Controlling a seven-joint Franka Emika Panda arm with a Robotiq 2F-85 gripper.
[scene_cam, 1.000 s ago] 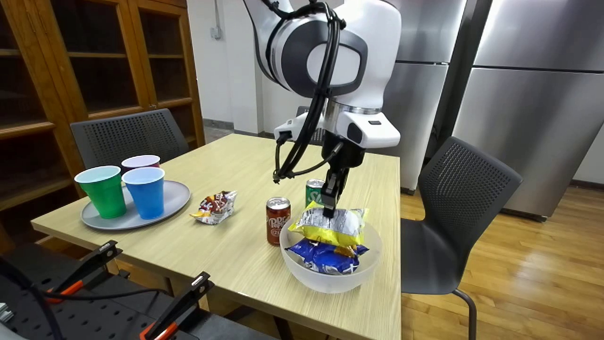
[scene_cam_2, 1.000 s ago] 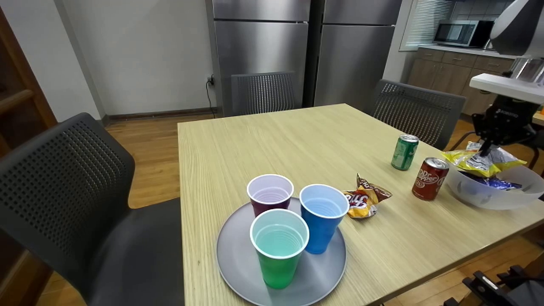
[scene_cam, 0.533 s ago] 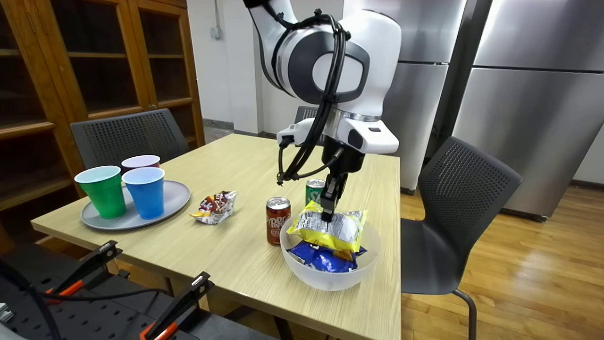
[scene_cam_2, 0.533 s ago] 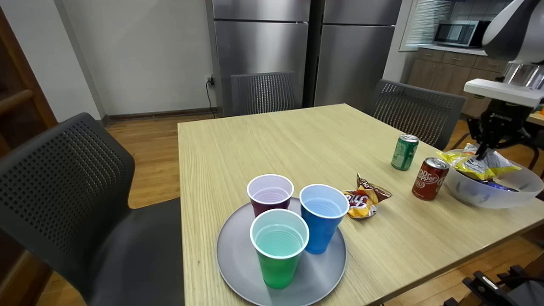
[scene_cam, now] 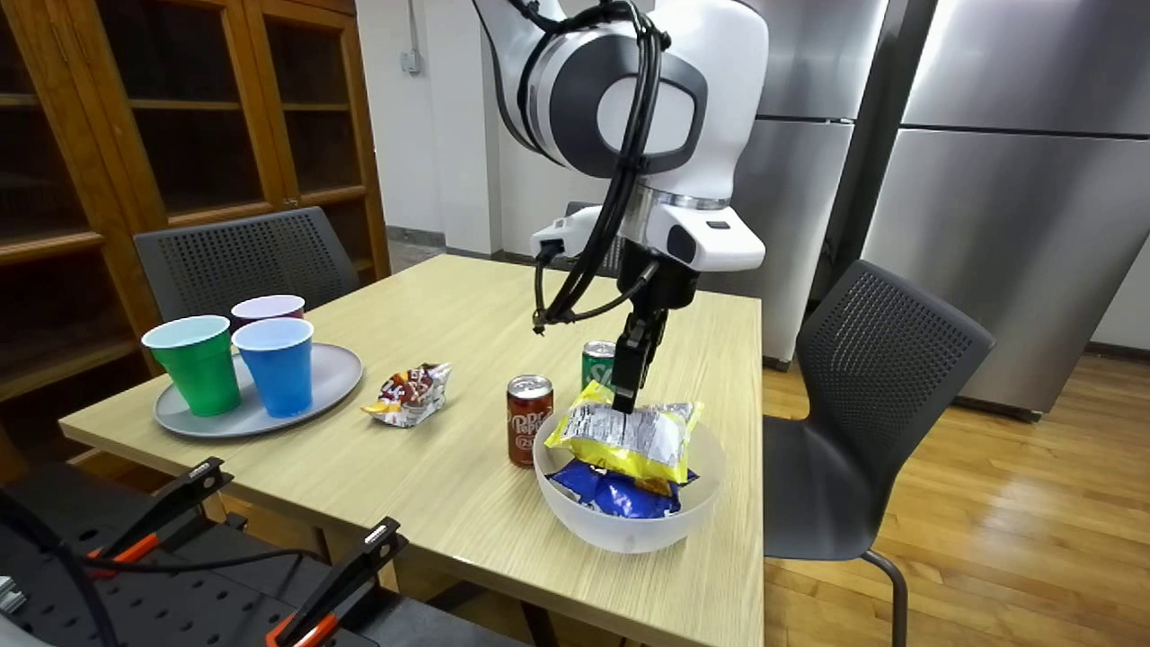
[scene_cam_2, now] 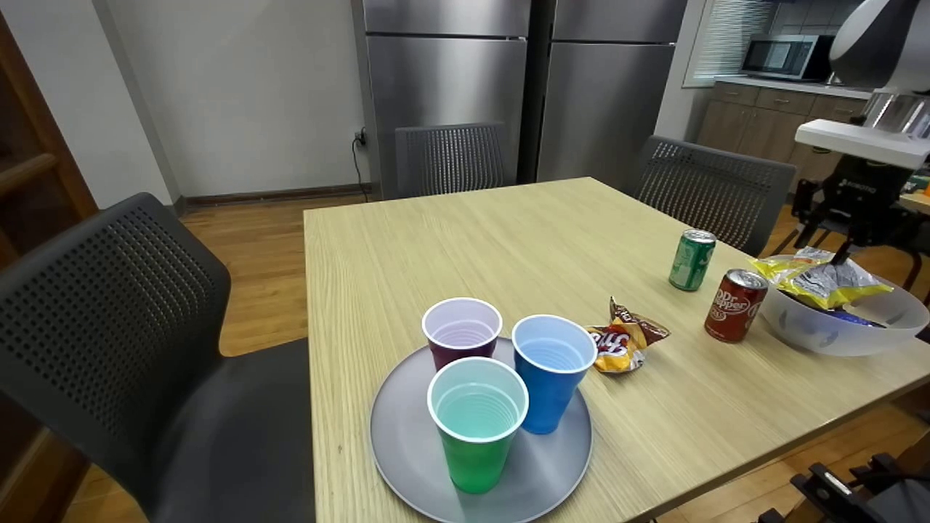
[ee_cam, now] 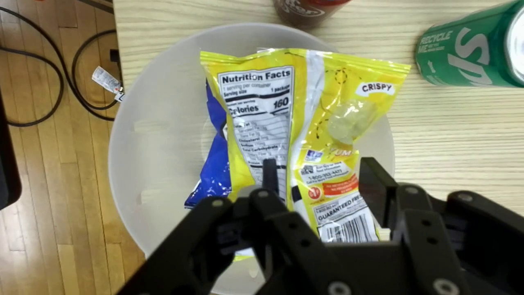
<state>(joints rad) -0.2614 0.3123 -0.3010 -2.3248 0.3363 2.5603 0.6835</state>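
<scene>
**Jaws spread above a yellow snack bag point(ee_cam: 303, 135) resting in a bowl point(ee_cam: 155, 155)**

In the wrist view the jaws stand moderately wide, with a clear gap between their tips and part of the yellow wrapper showing in that gap. Whether either tip touches the wrapper, I cannot tell.

The yellow snack bag lies in the frosted bowl with its Nutrition Facts panel facing up. It sits on a blue bag point(scene_cam: 620, 492), which shows at its nine o'clock side in the wrist view and at its six o'clock side in an exterior view.

Taking the bowl's centre as the hub in the wrist view, a red Dr Pepper can point(ee_cam: 309, 12) is just beside the rim near one o'clock, and a green can point(ee_cam: 462, 53) is farther off at two. Both stand upright on the table point(scene_cam_2: 450, 247).

Reckoned from the bowl in an exterior view, a brown and yellow snack bag point(scene_cam: 413, 395) lies at ten o'clock. Beyond it, between nine and ten, a grey plate point(scene_cam: 340, 373) bears a green cup point(scene_cam: 198, 368), a blue cup point(scene_cam: 277, 368) and a purple cup point(scene_cam: 268, 310). A dark chair point(scene_cam: 885, 359) stands between two and three o'clock.
</scene>
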